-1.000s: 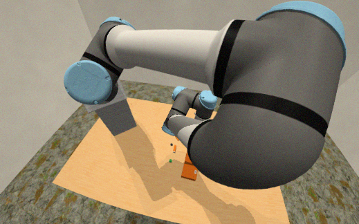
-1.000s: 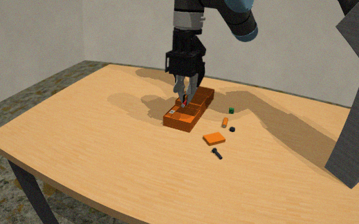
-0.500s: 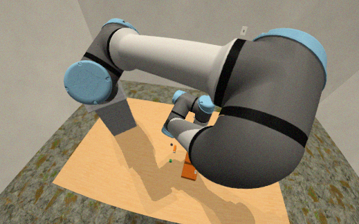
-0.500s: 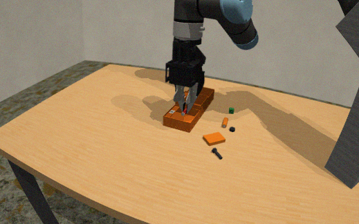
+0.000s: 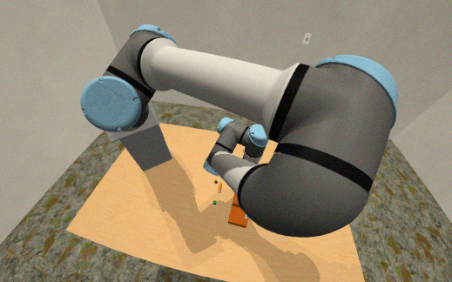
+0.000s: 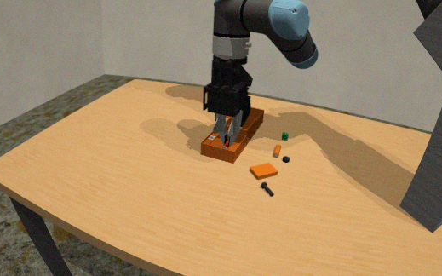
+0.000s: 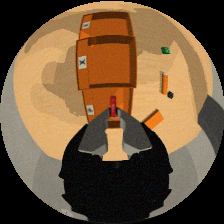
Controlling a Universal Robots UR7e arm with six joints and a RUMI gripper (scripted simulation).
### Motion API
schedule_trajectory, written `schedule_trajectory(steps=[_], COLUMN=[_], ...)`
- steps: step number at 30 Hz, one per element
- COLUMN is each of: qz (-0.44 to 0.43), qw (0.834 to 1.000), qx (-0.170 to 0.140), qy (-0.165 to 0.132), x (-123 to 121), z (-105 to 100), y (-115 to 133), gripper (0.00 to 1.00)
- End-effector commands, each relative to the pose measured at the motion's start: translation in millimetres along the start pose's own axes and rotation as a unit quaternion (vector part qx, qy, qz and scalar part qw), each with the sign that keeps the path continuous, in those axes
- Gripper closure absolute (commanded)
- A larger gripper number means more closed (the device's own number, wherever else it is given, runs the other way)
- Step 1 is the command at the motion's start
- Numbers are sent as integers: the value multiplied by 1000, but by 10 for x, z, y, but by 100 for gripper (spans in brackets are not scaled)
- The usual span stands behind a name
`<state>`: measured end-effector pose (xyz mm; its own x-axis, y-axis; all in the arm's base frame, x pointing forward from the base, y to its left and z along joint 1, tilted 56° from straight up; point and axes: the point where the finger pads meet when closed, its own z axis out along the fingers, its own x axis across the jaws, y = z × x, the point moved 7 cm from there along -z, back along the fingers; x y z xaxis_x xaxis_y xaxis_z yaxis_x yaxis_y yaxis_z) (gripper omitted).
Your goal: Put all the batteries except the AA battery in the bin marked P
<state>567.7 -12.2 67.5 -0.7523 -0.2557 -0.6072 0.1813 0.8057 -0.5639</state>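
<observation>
A row of joined orange bins (image 6: 237,139) stands mid-table, also in the wrist view (image 7: 107,55). Small labels sit on the row's left side; one reads X (image 7: 83,62), the others are too small to read. My gripper (image 6: 226,140) is shut on a small red battery (image 7: 113,104) and holds it upright, low over the nearest compartment of the row. An orange AA battery (image 6: 277,150) lies on the table right of the bins, apart from them. It also shows in the wrist view (image 7: 163,82).
Near the AA battery are a small green object (image 6: 285,136), a small black round object (image 6: 285,159), a flat orange block (image 6: 263,170) and a dark bolt-like piece (image 6: 266,188). The arm's own links fill much of the top view.
</observation>
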Motion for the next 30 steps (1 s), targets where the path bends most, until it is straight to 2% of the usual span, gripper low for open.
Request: schedule_trajectory(steps=[1, 10, 11, 30], qz=[1, 0, 0, 0], qw=[1000, 1000, 1000, 1000], qx=[0, 0, 0, 0], qy=[-2, -2, -2, -2], x=[-33, -25, -25, -23], z=[15, 5, 5, -32], y=[-8, -6, -6, -4], gripper=[100, 100, 86, 86])
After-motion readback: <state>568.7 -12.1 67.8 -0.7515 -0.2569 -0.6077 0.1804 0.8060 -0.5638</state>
